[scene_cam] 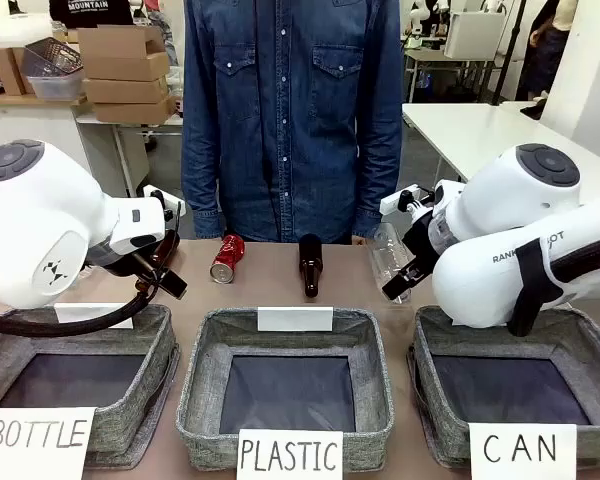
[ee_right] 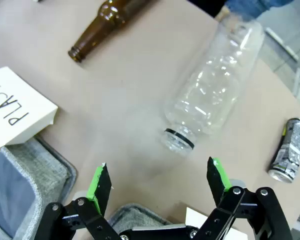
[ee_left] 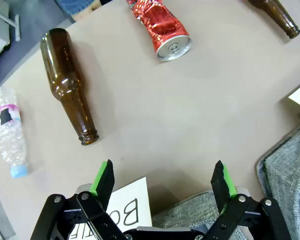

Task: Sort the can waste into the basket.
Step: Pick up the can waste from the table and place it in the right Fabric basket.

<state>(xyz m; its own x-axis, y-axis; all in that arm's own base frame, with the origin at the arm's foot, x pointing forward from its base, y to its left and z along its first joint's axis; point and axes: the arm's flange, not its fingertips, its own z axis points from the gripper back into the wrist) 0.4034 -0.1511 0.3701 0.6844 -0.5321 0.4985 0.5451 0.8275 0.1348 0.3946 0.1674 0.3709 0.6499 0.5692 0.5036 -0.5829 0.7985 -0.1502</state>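
Note:
A shiny red can [scene_cam: 227, 258] lies crushed on the brown table in front of the person; in the left wrist view the red can [ee_left: 162, 27] is far ahead of the fingers. In the right wrist view a dark grey-silver can [ee_right: 289, 150] lies off to the right. The grey basket [scene_cam: 445, 425] with the "CAN" card [scene_cam: 520, 450] stands at the front right, below my right arm. My left gripper [scene_cam: 168, 275] [ee_left: 162, 182] hangs open above the table with nothing in it. My right gripper [scene_cam: 405, 275] [ee_right: 160, 185] is open and holds nothing, close to a clear bottle.
Grey baskets carded "BOTTLE" [scene_cam: 35, 435] and "PLASTIC" [scene_cam: 290, 455] stand at front left and middle. A brown glass bottle [scene_cam: 309, 265] [ee_right: 105, 22] lies mid-table, another brown bottle [ee_left: 70, 85] and a small plastic bottle [ee_left: 7, 130] near my left gripper. A large clear bottle [scene_cam: 388, 255] [ee_right: 212, 85] lies ahead of my right gripper.

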